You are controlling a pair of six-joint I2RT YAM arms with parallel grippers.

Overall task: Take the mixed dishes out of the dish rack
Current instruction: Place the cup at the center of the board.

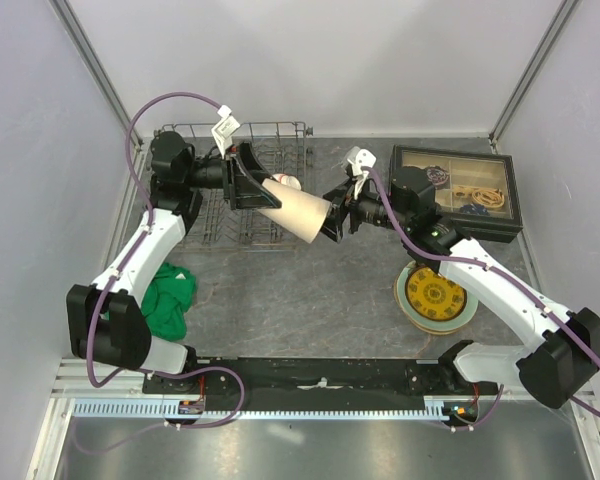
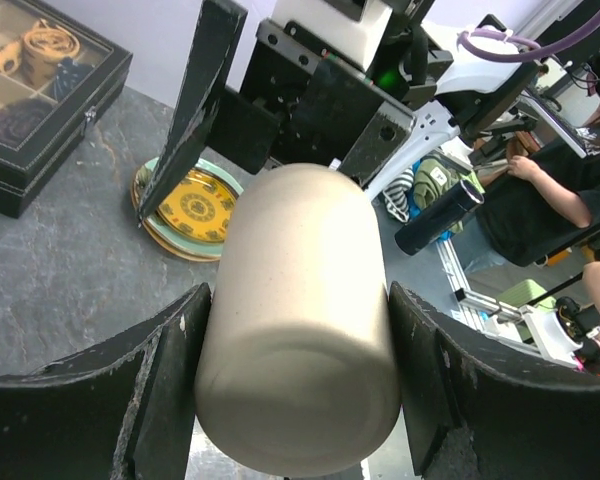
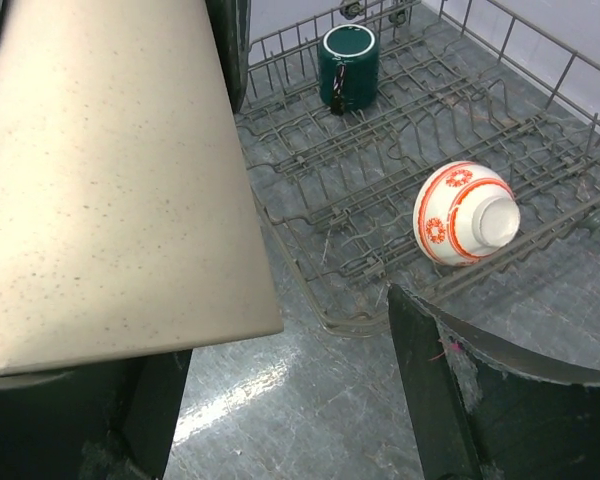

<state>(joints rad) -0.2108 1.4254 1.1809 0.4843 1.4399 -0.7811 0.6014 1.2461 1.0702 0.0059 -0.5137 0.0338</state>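
My left gripper (image 1: 265, 195) (image 2: 300, 375) is shut on the base end of the beige cup (image 1: 298, 210) (image 2: 300, 320), holding it level above the table beside the dish rack (image 1: 240, 128) (image 3: 380, 150). My right gripper (image 1: 335, 218) (image 3: 290, 400) stands open around the cup's mouth end (image 3: 110, 180); the cup lies close to one finger, and the other finger (image 3: 450, 400) is well apart from it. The dark green mug (image 3: 346, 66) and the small red-and-white bowl (image 3: 465, 212) (image 1: 288, 182) lie in the rack. The yellow-gold dish (image 1: 435, 293) (image 2: 195, 207) tops a stack of plates on the table.
A dark-framed box (image 1: 458, 190) (image 2: 40, 90) of trinkets sits at the back right, just behind the right arm. A green cloth (image 1: 167, 295) lies near the left arm's base. The plate stack rests under the right forearm.
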